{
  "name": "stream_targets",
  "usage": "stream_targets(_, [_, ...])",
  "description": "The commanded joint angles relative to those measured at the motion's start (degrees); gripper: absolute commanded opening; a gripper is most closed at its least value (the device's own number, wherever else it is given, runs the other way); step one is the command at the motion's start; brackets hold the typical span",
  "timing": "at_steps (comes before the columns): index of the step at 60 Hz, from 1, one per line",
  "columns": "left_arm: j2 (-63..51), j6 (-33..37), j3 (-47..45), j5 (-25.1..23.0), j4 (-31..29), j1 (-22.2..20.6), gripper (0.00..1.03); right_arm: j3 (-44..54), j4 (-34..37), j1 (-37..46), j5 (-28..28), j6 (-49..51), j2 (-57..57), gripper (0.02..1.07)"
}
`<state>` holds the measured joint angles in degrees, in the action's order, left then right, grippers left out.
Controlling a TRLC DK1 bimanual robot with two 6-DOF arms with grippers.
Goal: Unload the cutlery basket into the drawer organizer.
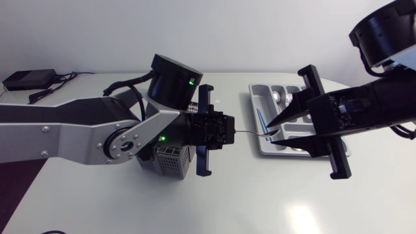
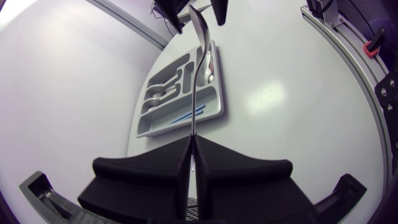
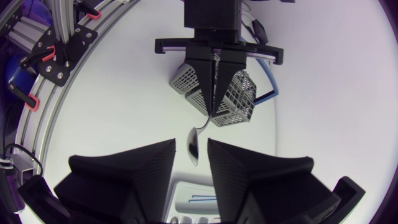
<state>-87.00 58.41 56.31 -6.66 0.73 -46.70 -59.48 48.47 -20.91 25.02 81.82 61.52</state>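
My left jaws are clenched on the thin handle of a spoon (image 1: 257, 133), the two fingers (image 2: 149, 171) pressed together with the handle running out straight ahead between them. The spoon (image 2: 196, 74) is held in the air above the table (image 1: 273, 195), its bowl pointing at my right arm. My right jaws are released; the fingers (image 3: 124, 174) stand apart on either side of the spoon's bowl (image 3: 193, 146), and I see a gap on both sides. The cutlery basket (image 1: 170, 159), a grey mesh box, sits on the table under my left arm. The drawer organizer (image 1: 255, 120) lies flat on the table beneath my right jaws, with silver cutlery and some blue-handled pieces in its compartments
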Motion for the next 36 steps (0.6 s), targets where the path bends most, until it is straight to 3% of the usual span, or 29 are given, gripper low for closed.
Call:
stream_targets(1, [0.5,-2.6,1.8,-2.1,0.5,1.7,0.03,-1.2,-1.3,2.2,1.4,-2.0,-0.8,0.83])
stream_targets(10, [1.1,-7.2,2.2,-7.1,-0.3,4.6,0.03,-1.3,-5.4,7.8,6.4,-5.4,-1.2,0.92])
stream_targets(19, [1.7,-13.4,3.0,-14.0,-0.2,7.8,0.03,-1.0,-8.9,12.1,11.5,-10.5,-0.7,0.92])
stream_targets(32, [2.8,-21.2,4.0,-21.3,0.1,9.8,0.03,3.6,-16.0,12.2,15.7,-19.8,-0.9,0.91])
stream_targets(36, [2.9,-23.9,3.9,-23.1,0.9,10.0,0.03,4.6,-17.6,12.3,17.9,-22.3,-0.9,0.85])
